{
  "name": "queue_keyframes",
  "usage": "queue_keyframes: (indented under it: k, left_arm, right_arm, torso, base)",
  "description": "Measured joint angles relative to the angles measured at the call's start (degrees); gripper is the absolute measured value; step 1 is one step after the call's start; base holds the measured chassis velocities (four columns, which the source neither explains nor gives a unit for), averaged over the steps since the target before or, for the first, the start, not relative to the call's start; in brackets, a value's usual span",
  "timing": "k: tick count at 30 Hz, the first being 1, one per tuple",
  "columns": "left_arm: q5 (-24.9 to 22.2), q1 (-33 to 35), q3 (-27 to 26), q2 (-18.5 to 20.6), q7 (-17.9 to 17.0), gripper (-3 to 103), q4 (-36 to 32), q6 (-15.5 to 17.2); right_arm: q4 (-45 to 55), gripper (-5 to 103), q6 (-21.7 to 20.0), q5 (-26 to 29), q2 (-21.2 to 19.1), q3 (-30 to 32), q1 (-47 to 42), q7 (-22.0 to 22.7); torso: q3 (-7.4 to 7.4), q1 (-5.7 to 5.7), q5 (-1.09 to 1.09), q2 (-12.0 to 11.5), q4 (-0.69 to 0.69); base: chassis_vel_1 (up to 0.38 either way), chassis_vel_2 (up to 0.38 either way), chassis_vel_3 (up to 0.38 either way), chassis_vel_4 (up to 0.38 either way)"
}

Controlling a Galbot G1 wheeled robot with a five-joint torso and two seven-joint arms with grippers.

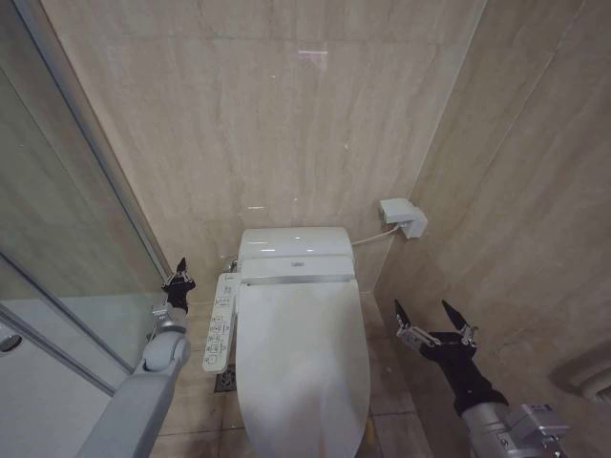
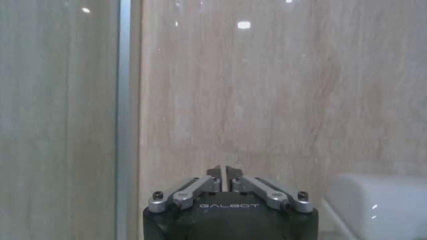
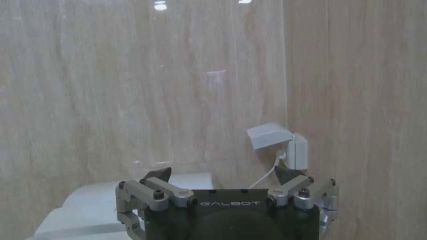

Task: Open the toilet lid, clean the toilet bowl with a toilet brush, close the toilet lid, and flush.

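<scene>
Glossy white toilet lid [image 1: 304, 358], plain, no pattern. White control panel [image 1: 221, 322] with small dark markings. Beige wall tiles [image 1: 286, 114] with faint streaked veining. White wall socket box [image 1: 403, 217], white cable. Black left gripper [image 1: 179, 281] and right gripper [image 1: 431, 322], silver linkages; grey arms.

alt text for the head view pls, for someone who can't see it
A white toilet with its toilet lid closed stands against a beige tiled wall, a control panel along its left side. The left gripper, shut, is raised left of the toilet; the right gripper, open, is raised to its right.
</scene>
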Motion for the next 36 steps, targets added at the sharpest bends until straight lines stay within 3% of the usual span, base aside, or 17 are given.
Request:
queue_keyframes:
  k: [4,5,10,11,12,14,18,20,21,26,27,36]
  left_arm:
    - [1.2,5.1,-0.5,0.5,-3.1,-3,-7.0,2.5]
    - [1.8,6.8,-0.9,0.6,-3.9,23,-8.9,3.4]
    - [4.7,13.9,-3.4,0.3,-4.5,23,-15.1,5.8]
    - [5.8,16.7,-4.9,0.0,-3.5,23,-16.9,5.8]
    - [6.7,18.9,-6.3,-0.2,-2.3,50,-18.4,5.7]
    - [7.5,21.2,-8.0,-0.6,-0.4,50,-20.0,5.3]
    - [8.1,31.0,-16.3,-2.1,9.0,50,-26.3,2.3]
    - [7.5,33.6,-17.6,-2.4,10.5,50,-27.9,2.0]
    - [7.2,36.2,-19.0,-2.9,11.5,77,-29.4,1.9]
    - [8.0,42.3,-22.6,-5.6,14.0,77,-34.3,1.6]
    - [8.4,43.3,-23.0,-6.5,14.1,99,-35.6,1.7]
    - [11.3,48.6,-22.1,-10.5,12.8,100,-42.5,2.1]
  right_arm:
    - [0.0,100,0.0,0.0,0.0,0.0,0.0,0.0]
    - [0.0,100,0.0,0.0,0.0,0.0,0.0,0.0]
    - [0.0,100,0.0,0.0,0.0,0.0,0.0,0.0]
    - [0.0,100,0.0,0.0,0.0,0.0,0.0,0.0]
    - [0.0,100,0.0,0.0,0.0,0.0,0.0,0.0]
    - [0.0,100,0.0,0.0,0.0,0.0,0.0,0.0]
    - [0.0,100,0.0,0.0,0.0,0.0,0.0,0.0]
    - [0.0,100,0.0,0.0,0.0,0.0,0.0,0.0]
    - [0.0,100,0.0,0.0,0.0,0.0,0.0,0.0]
    - [0.0,100,0.0,0.0,0.0,0.0,0.0,0.0]
    - [0.0,100,0.0,0.0,0.0,0.0,0.0,0.0]
    - [0.0,100,0.0,0.0,0.0,0.0,0.0,0.0]
  torso:
    - [0.01,0.00,-0.02,0.0,0.02]
    - [0.00,0.00,0.00,0.0,0.01]
    - [0.01,0.00,-0.02,0.0,0.01]
    - [0.01,0.00,0.00,0.0,0.02]
    - [0.01,0.00,-0.01,0.0,0.03]
    - [0.01,0.00,-0.02,0.0,0.02]
    - [0.00,0.00,-0.01,0.0,0.02]
    - [0.00,0.00,0.00,0.0,0.02]
    - [0.01,0.01,0.00,0.0,0.04]
    - [0.00,0.00,0.00,0.0,0.03]
    - [0.00,0.00,0.00,0.0,0.02]
    - [0.01,0.00,0.00,0.0,0.02]
  base:
    - [0.000,0.000,0.000,0.000]
    - [0.000,0.000,0.000,0.000]
    - [0.000,0.000,0.000,0.000]
    - [0.000,0.000,0.000,0.000]
    - [0.000,0.000,0.000,0.000]
    - [0.000,0.000,0.000,0.000]
    - [0.000,0.000,0.000,0.000]
    - [0.000,0.000,0.000,0.000]
    - [0.000,0.000,0.000,0.000]
    - [0.000,0.000,0.000,0.000]
    - [0.000,0.000,0.000,0.000]
    - [0.000,0.000,0.000,0.000]
